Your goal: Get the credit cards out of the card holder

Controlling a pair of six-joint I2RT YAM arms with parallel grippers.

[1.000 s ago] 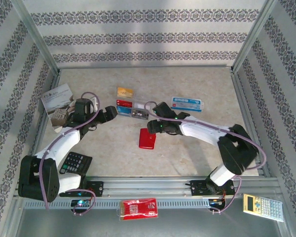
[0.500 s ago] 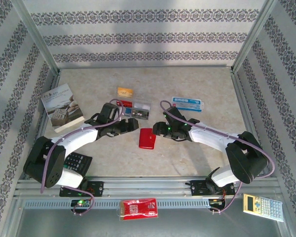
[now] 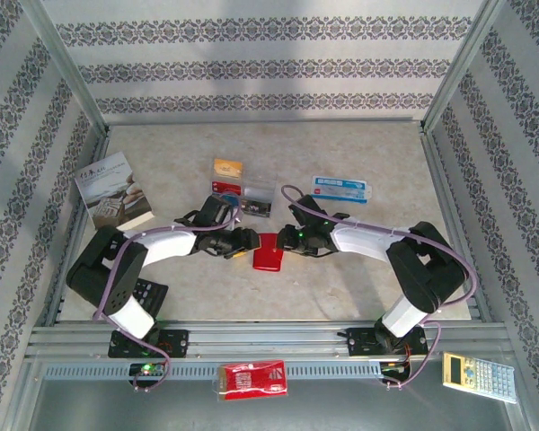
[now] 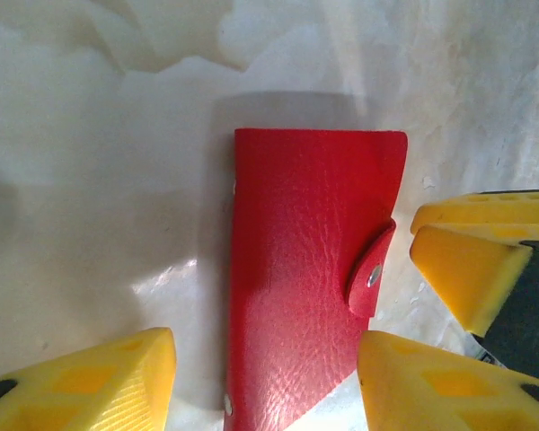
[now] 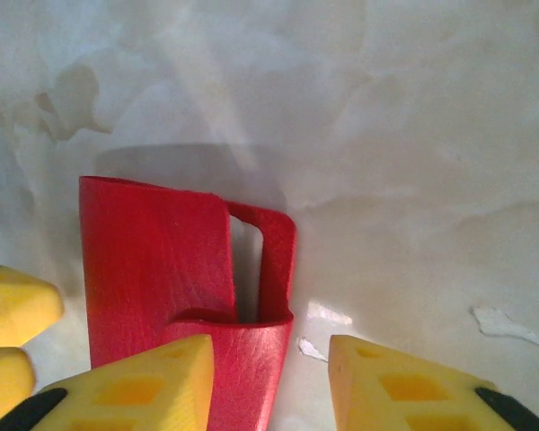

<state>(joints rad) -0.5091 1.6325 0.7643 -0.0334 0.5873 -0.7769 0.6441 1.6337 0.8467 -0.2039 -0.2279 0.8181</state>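
Left pincer part-open astride card holder; right pincer part-open at its edge.

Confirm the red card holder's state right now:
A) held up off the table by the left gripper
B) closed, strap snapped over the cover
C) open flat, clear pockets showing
B: the left wrist view shows the card holder lying closed on the table, its strap snapped onto the red cover.
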